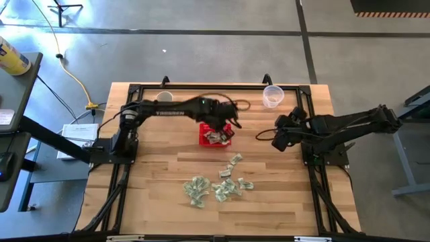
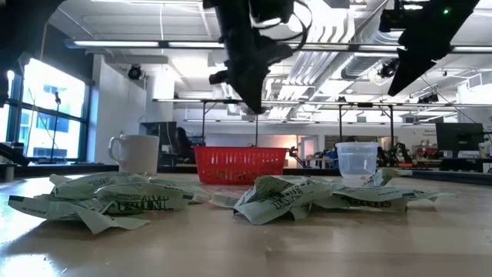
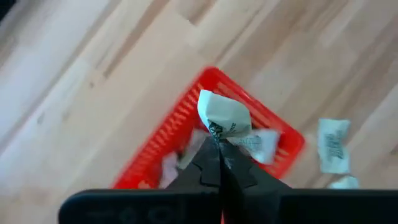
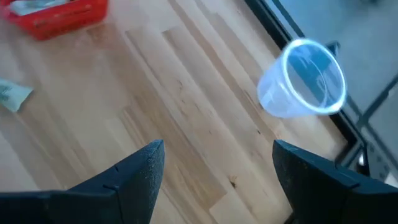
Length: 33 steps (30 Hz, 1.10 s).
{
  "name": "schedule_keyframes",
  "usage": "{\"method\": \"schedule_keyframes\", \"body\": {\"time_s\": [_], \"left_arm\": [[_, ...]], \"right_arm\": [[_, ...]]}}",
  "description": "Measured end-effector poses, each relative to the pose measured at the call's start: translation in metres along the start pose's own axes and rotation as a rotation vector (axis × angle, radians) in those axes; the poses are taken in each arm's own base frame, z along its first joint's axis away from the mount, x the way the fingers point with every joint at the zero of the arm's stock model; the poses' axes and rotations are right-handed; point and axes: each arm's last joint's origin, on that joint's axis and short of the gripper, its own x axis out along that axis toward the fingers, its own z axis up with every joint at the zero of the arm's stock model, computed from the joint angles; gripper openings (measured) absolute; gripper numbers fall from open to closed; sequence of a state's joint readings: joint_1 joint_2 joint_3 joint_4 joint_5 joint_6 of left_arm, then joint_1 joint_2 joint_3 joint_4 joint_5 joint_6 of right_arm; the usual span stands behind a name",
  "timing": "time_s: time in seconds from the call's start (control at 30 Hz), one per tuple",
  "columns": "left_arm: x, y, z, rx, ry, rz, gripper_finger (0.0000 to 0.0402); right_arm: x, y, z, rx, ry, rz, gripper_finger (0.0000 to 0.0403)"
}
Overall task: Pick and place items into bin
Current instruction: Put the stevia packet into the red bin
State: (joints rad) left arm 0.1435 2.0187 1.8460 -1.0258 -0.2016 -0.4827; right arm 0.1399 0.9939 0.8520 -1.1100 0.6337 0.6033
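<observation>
While the wooden surface (image 1: 154, 188) carried a loose pile of items (image 1: 218, 187) near its front, the red bin (image 1: 216, 135) was seen mid-surface, some pieces already inside. Above it, one item (image 3: 222, 118) was pinched in the left gripper (image 3: 219, 144), jaws pressed together. The right gripper (image 4: 214, 155) was held well apart, jaws spread, empty, near the clear cup (image 4: 303, 79).
</observation>
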Motion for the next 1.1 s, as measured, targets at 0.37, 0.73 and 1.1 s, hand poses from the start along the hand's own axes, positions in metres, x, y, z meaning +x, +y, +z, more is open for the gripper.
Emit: {"method": "schedule_keyframes", "body": {"time_s": [0.37, 0.73, 1.1], "left_arm": [[0.026, 0.019, -0.014, 0.130, 0.195, -0.143, 0.0045], [0.051, 0.015, -0.045, 0.169, 0.240, 0.041, 0.0128], [0.009, -0.037, -0.057, 0.227, 0.220, 0.006, 0.0320]], "right_arm": [[0.000, -0.001, -0.002, 0.109, 0.033, 0.012, 0.0289], [0.000, 0.010, 0.010, 0.072, -0.031, 0.171, 0.0289], [0.021, 0.053, 0.028, -0.404, -0.078, 0.463, 0.0289]]}}
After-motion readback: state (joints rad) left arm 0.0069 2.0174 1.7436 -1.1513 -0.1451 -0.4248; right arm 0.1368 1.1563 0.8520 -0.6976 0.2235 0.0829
